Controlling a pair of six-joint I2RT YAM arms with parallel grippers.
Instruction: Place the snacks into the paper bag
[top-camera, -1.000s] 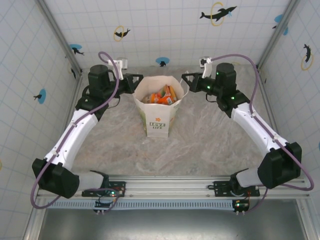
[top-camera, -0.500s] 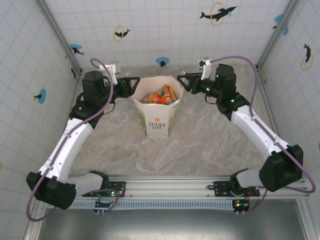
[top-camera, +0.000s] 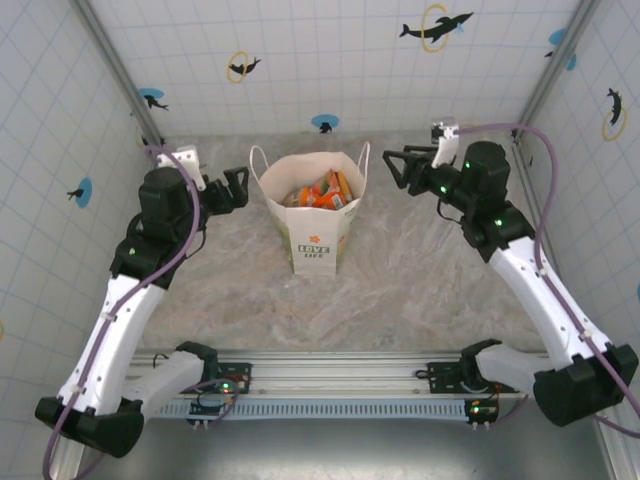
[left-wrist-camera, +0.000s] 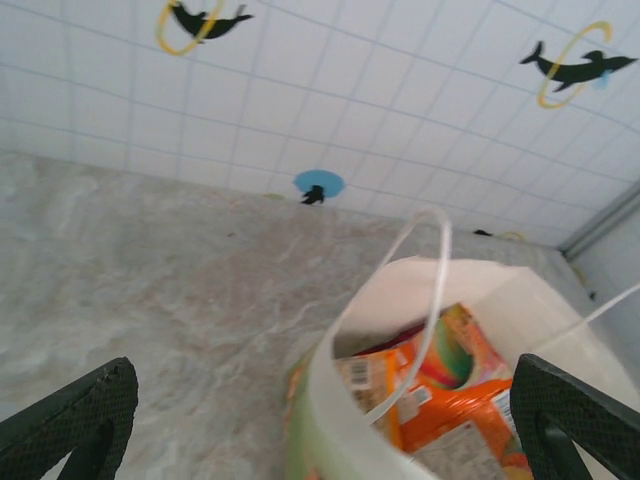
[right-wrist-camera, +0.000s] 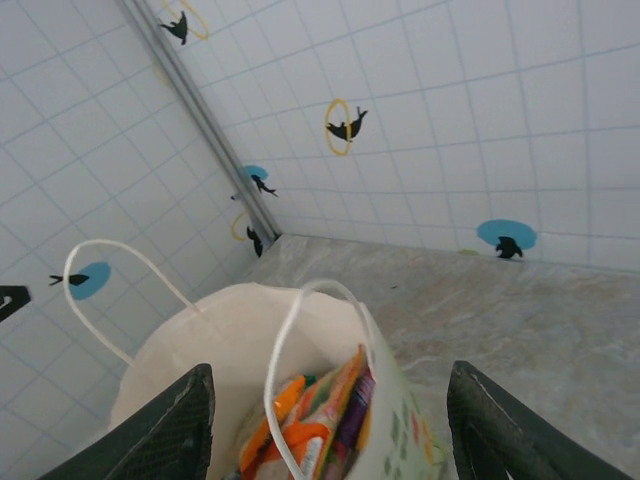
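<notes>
You are looking at a grey stone-look table (top-camera: 430, 290) with tiled walls (top-camera: 330, 70) around it. The paper bag (top-camera: 315, 240) is standing upright near the middle of the table, toward the back, with its mouth wide open. Your left claw (top-camera: 232, 188) is hovering just to the left of the bag's top edge and is not touching it. Its fingers (left-wrist-camera: 80, 420) are spreading wide apart and are holding nothing. Your right claw (top-camera: 397, 168) is hovering to the right of the bag's top, a bit apart from it. Its fingers (right-wrist-camera: 165, 430) are spreading wide too and are holding nothing. The snacks (top-camera: 322, 192) are lying inside the bag, with orange ones on top and a bit of green and purple showing. The thin white handles (left-wrist-camera: 430, 280) are sticking up from the bag's rim.
</notes>
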